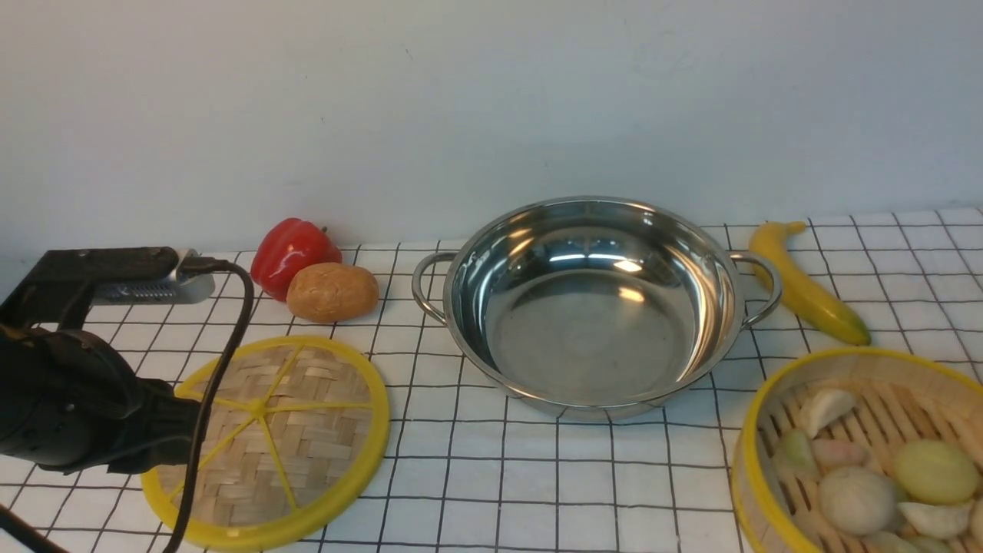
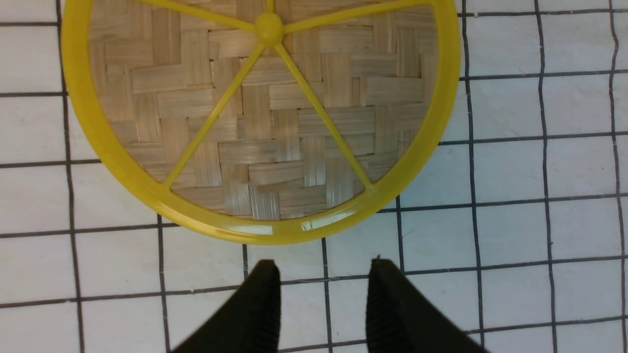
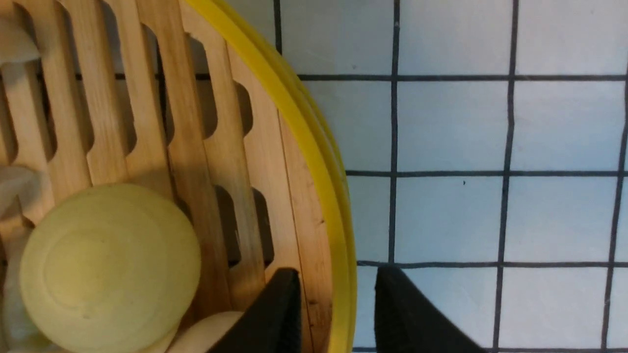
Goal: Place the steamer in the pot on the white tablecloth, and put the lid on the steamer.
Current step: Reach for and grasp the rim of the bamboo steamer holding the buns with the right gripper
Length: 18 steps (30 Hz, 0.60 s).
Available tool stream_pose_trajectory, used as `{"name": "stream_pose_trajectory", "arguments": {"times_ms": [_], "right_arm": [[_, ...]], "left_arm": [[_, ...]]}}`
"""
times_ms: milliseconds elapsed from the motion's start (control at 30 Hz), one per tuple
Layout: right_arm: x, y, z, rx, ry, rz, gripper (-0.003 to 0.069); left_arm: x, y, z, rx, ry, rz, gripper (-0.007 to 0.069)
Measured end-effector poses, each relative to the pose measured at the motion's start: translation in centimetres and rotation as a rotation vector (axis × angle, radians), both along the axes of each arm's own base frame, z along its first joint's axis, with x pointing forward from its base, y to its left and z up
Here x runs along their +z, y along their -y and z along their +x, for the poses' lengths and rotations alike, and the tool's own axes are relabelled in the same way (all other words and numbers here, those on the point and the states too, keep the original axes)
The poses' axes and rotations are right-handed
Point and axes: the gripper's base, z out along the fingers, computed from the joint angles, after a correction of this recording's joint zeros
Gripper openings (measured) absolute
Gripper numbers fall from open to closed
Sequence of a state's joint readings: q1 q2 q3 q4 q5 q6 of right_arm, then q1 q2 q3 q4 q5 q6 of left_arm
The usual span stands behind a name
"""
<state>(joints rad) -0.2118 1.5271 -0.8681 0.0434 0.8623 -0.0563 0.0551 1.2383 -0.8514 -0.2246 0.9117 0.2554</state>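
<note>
The right gripper (image 3: 336, 274), jaws apart, is straddling the yellow rim of the round slatted bamboo steamer (image 3: 314, 162), so the grasp step appears to be in hand. The next move likely calls for closing on the rim, then lifting the steamer into the wide shiny steel pot (image 1: 584, 338). The left gripper (image 2: 321, 267), jaws apart, is hovering just short of the flat woven-bamboo lid (image 2: 274, 122).

Left arm (image 1: 73, 403): low, reaching forward. Left pincer (image 2: 324, 268): jaws apart, empty. Right pincer (image 3: 338, 274): jaws apart, nothing clamped

On the white tablecloth (image 1: 476, 476), the pot (image 1: 591, 307) sits centrally, the lid (image 1: 284, 438) front-left, the steamer (image 1: 891, 413) front-right, bell pepper (image 1: 292, 250) and potato (image 1: 332, 292) behind the lid, and banana (image 1: 806, 292) behind the steamer.
</note>
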Motion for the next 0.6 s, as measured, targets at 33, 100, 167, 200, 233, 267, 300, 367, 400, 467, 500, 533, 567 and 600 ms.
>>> {"name": "stream_pose_trajectory", "arguments": {"times_ms": [33, 100, 167, 200, 233, 267, 300, 367, 400, 467, 500, 533, 567, 600], "right_arm": [[-0.2, 0.0, 0.1, 0.000, -0.002, 0.000, 0.0239], [-0.5, 0.1, 0.2, 0.000, -0.007, 0.001, 0.0239], [-1.2, 0.1, 0.5, 0.000, -0.025, 0.005, 0.0239], [-1.3, 0.1, 0.5, 0.000, -0.027, 0.005, 0.0239], [-1.7, 0.2, 0.7, -0.001, -0.033, 0.007, 0.0239], [-2.0, 0.2, 0.8, -0.001, -0.038, 0.008, 0.0239], [-2.0, 0.2, 0.8, -0.001, -0.039, 0.008, 0.0239], [-2.3, 0.2, 1.0, 0.000, -0.037, 0.007, 0.0239], [-2.4, 0.3, 1.1, -0.001, -0.031, 0.005, 0.0229], [-2.6, 0.3, 1.2, 0.000, -0.031, 0.004, 0.0199], [-2.6, 0.3, 1.2, 0.000, -0.031, 0.004, 0.0199], [-2.9, 0.3, 1.3, 0.001, -0.036, 0.003, 0.0165], [-2.9, 0.3, 1.3, 0.001, -0.036, 0.003, 0.0165], [-3.1, 0.3, 1.3, 0.002, -0.042, 0.004, 0.0148]], "left_arm": [[0.0, 0.0, 0.0, 0.000, 0.000, 0.000, 0.0243], [0.0, 0.0, 0.0, 0.000, 0.000, 0.000, 0.0243], [0.0, 0.0, 0.0, 0.000, 0.000, 0.000, 0.0243], [0.0, 0.0, 0.0, 0.000, 0.000, 0.000, 0.0243], [0.0, 0.0, 0.0, 0.000, 0.000, 0.000, 0.0243], [0.0, 0.0, 0.0, 0.000, 0.000, 0.000, 0.0243], [0.0, 0.0, 0.0, 0.000, 0.000, 0.000, 0.0243], [0.0, 0.0, 0.0, 0.000, 0.000, 0.000, 0.0243], [0.0, 0.0, 0.0, 0.000, 0.001, 0.000, 0.0243], [0.0, 0.0, 0.0, 0.000, 0.001, 0.000, 0.0243], [0.0, 0.0, 0.0, 0.000, 0.001, 0.000, 0.0243], [0.0, 0.0, 0.0, 0.000, 0.001, 0.000, 0.0243], [0.0, 0.0, 0.0, 0.000, 0.001, 0.000, 0.0243], [0.0, 0.0, 0.0, 0.000, 0.001, 0.000, 0.0243]]}}
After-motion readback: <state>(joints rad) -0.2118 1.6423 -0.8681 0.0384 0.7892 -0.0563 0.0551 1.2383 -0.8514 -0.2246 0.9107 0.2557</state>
